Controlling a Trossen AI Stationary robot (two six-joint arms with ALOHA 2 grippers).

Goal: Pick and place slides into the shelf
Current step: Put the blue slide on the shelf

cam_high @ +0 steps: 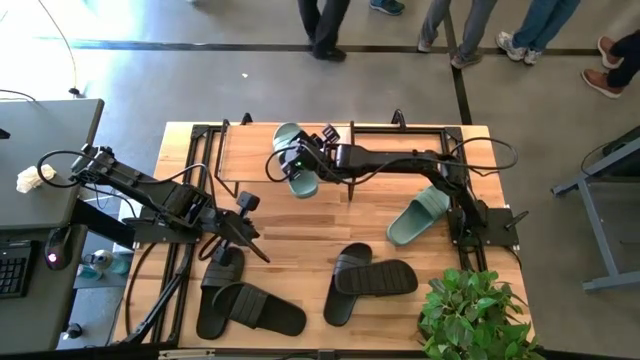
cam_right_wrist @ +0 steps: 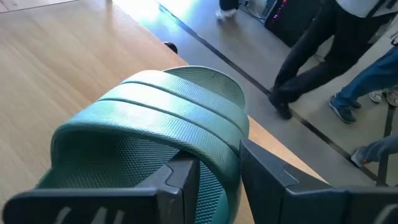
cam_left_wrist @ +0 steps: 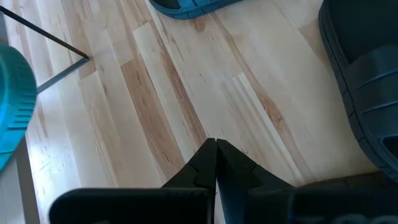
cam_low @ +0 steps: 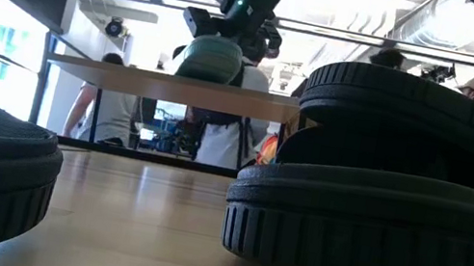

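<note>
So we're at the drop-off step: the shelf (cam_high: 250, 150) has one green slide (cam_high: 292, 160) sitting on its plank top, nothing else up there. The right gripper (cam_high: 303, 160) is over that slide, its fingers gripping the strap, so next it just needs to set the slide in place and let go. The left gripper (cam_left_wrist: 216, 163) is pressed together, hovering over the table.

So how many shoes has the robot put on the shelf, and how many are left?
One green slide is on the shelf, but the right gripper is at it, fingers around its strap, so it counts as in hand, not finished. Nothing else is on the shelf. Left to do: the other green slide and four black slides on the table. The left gripper waits shut near the black ones.
</note>
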